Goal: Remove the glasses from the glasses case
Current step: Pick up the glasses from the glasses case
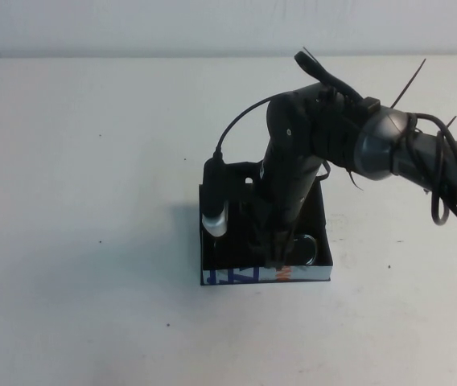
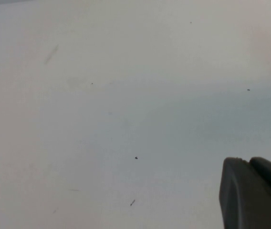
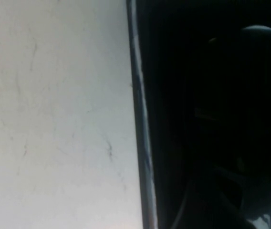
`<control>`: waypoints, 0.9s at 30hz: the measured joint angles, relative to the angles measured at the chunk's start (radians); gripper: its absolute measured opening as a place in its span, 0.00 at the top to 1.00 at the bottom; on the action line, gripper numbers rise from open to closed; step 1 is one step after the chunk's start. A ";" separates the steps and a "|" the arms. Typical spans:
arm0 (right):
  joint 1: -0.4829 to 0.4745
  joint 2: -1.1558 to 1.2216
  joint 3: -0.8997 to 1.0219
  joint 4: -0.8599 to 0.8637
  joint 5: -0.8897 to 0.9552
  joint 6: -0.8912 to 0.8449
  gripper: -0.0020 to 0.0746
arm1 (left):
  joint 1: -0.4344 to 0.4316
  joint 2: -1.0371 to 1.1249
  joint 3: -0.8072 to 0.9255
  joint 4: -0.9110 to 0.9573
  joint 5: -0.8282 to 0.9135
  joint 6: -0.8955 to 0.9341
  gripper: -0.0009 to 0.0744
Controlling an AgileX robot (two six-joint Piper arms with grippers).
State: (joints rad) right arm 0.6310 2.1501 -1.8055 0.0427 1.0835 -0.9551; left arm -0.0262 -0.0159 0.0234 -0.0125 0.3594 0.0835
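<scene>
The glasses case [image 1: 244,276] is a shallow black box on the white table, its near side white with blue and orange lettering. My right gripper [image 1: 279,259] reaches straight down into the case near its front wall. A curved rim of the black glasses [image 1: 307,248] shows just right of the gripper, inside the case; the rest is hidden by the arm. In the right wrist view the case wall [image 3: 142,143] runs beside bare table, and the dark inside shows only a faint curved frame [image 3: 221,191]. My left gripper [image 2: 250,164] hangs over bare table, away from the case, shut and empty.
The white table [image 1: 92,201] lies open on all sides of the case. The right arm's cables [image 1: 438,185] loop at the right. The right arm's wrist camera [image 1: 215,211] hangs over the left part of the case.
</scene>
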 joint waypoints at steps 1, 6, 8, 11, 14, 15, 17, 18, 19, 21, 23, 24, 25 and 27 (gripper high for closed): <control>0.000 0.005 0.000 -0.003 -0.002 0.000 0.59 | 0.000 0.000 0.000 0.000 0.000 0.000 0.99; 0.000 0.027 -0.001 -0.013 -0.004 0.000 0.59 | 0.000 0.000 0.000 0.000 0.000 0.000 0.99; 0.000 0.038 -0.001 -0.013 -0.004 0.003 0.60 | 0.000 0.000 0.000 0.000 0.000 0.000 0.99; -0.004 0.040 -0.007 -0.013 -0.004 0.019 0.69 | 0.000 0.000 0.000 0.000 0.000 0.000 0.99; -0.004 0.028 -0.030 -0.015 0.020 0.045 0.86 | 0.000 0.000 0.000 0.000 0.000 0.000 0.99; -0.004 0.021 -0.042 -0.017 0.027 0.058 0.89 | 0.000 0.000 0.000 0.000 0.000 0.000 0.99; -0.008 0.004 -0.073 -0.028 0.062 0.099 0.89 | 0.000 0.000 0.000 0.000 0.000 0.000 0.99; -0.011 -0.008 -0.093 -0.043 0.091 0.137 0.89 | 0.000 0.000 0.000 0.000 0.000 0.000 0.99; -0.013 -0.023 -0.108 -0.058 0.108 0.179 0.89 | 0.000 0.000 0.000 0.000 0.000 0.000 0.99; -0.028 -0.071 -0.127 -0.109 0.127 0.342 0.89 | 0.000 0.000 0.000 0.000 0.000 0.000 0.99; -0.057 -0.127 -0.131 -0.125 0.135 0.497 0.89 | 0.000 0.000 0.000 0.000 0.000 0.000 0.99; -0.076 -0.160 -0.131 -0.116 0.139 0.575 0.89 | 0.000 0.000 0.000 0.000 0.000 0.000 0.99; -0.094 -0.186 -0.131 -0.102 0.143 0.651 0.89 | 0.000 0.000 0.000 0.000 0.000 0.000 0.99; -0.144 -0.254 -0.118 -0.050 0.145 0.793 0.89 | 0.000 0.000 0.000 0.000 0.000 0.000 0.99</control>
State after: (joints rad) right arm 0.4872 1.8961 -1.9235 -0.0077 1.2281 -0.1618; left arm -0.0262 -0.0159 0.0234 -0.0125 0.3594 0.0835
